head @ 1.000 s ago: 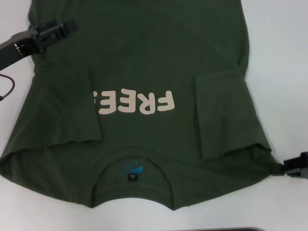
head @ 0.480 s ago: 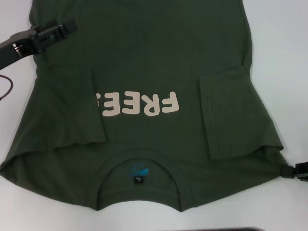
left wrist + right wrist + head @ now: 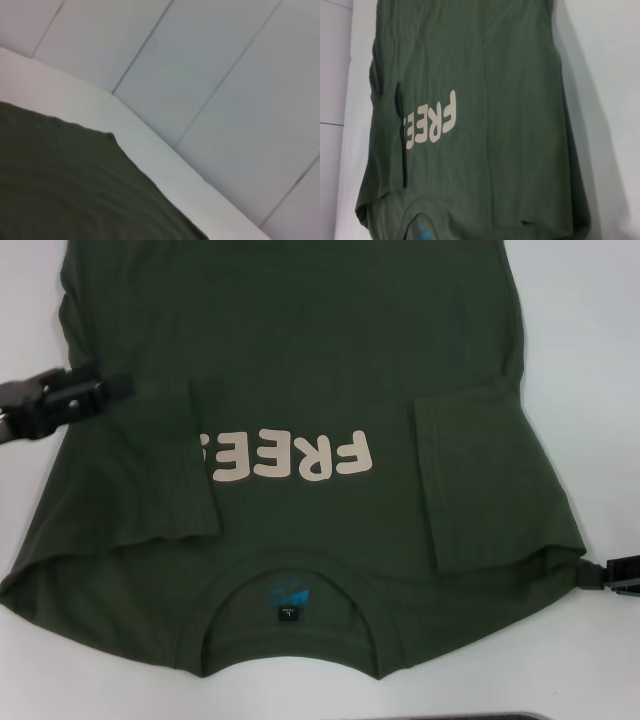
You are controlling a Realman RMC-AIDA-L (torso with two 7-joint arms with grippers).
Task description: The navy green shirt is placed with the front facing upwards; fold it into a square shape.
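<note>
Olive-green cotton fills the white table (image 3: 590, 360), and that is the navy green shirt (image 3: 300, 350) lying front up, collar toward the robot, with the cream letters (image 3: 290, 458) on the chest reading upside down from the head camera (the last character is covered by a fold). Both short sleeves are turned inward over the body, the left one overlapping the print, the right one lying as a neat flap just beside it. A small black neck tag (image 3: 287, 614) with blue print above it sits inside the collar. Left gripper (image 3: 118, 386) sits over the shirt's left edge; right gripper (image 3: 590, 576) is at the right shoulder corner, and the right one's fingers are closed, while for the left one I cannot tell whether the fingers are parted or closed.
</note>
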